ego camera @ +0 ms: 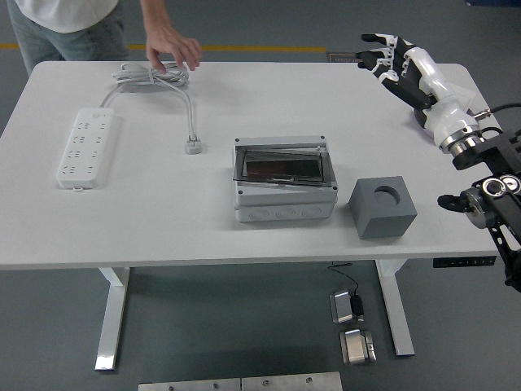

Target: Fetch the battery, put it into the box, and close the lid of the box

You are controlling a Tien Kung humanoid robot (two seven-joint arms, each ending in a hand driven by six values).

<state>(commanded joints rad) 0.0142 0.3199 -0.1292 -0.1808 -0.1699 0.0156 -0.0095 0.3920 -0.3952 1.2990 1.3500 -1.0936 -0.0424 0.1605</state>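
I'm looking down on a white table with a bare front strip. Near its middle sits the grey box, its dark see-through lid lying down over the top. Just right of it stands a grey block with a round hole on top, apart from the box. At far left lies a white power strip, whose cable coils along the far edge and ends in a plug lying left of the box.
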